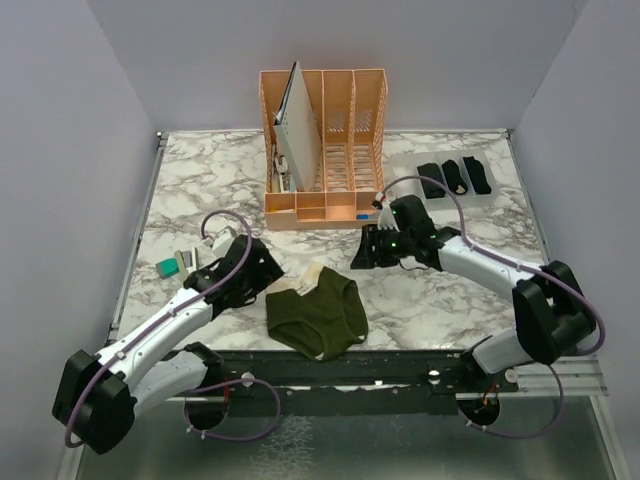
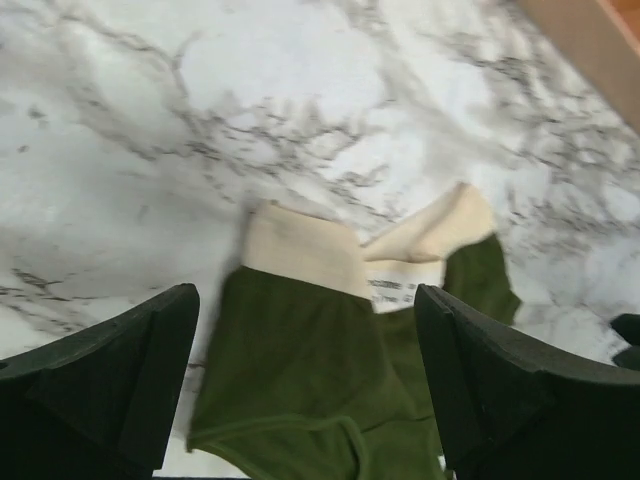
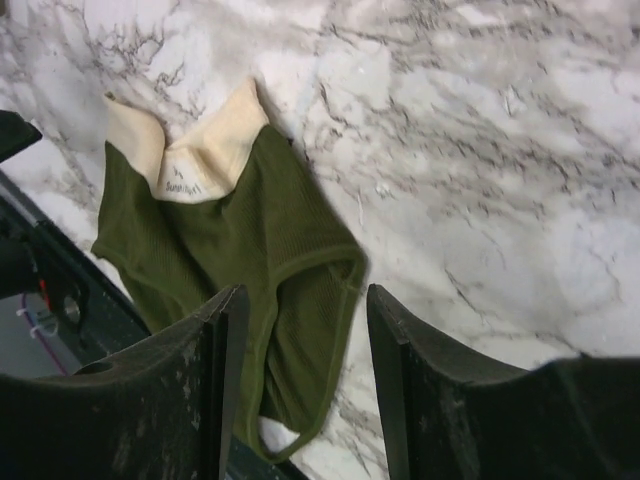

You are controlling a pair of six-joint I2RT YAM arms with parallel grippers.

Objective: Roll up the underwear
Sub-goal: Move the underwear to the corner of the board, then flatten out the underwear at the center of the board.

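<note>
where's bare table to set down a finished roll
Bare table lies back left of the orange organizer, and between the olive briefs and the right arm. Crowded: around the briefs, and by the black rolls back right.

Olive-green briefs, cream waistband, flat and unrolled near the front edge; three black rolled bundles far right.

Place: a robot test cell, lab-like rather than domestic.
Enclosure: plain pale walls close in behind and on both sides of the orange file rack.
Surface: marble-patterned table beneath the rack.
Rig: cabled left arm and right arm bolted to a metal rail along the table edge opposite the rack.
</note>
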